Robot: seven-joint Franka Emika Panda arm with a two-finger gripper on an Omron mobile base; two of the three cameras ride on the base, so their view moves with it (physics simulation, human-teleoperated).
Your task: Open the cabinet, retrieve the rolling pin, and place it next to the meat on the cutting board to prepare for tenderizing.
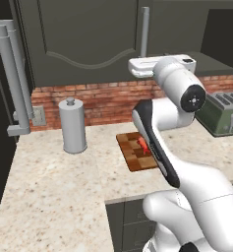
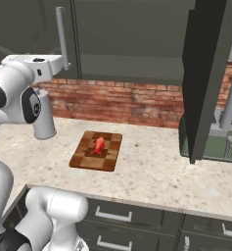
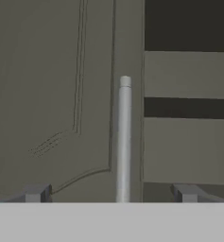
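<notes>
Meat [image 1: 143, 143] lies on cutting board [image 1: 135, 152]; cabinet [image 1: 88, 39] door closed above.

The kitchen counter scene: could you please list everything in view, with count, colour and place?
Dark grey-green cabinet: one; left door closed, right door swung open.
Grey vertical bar handle: one, on the closed door, straight ahead of the gripper.
Checkered brown wooden cutting board: one, mid-counter.
Red-orange meat chunk: one, on the board.
Grey metal canister: one, left of the board.
Green toaster: one, right end.
Red brick backsplash: behind the counter.
Speckled beige counter: one.
Dark drawers: below.
Gripper: fingers apart, either side of the handle.
</notes>
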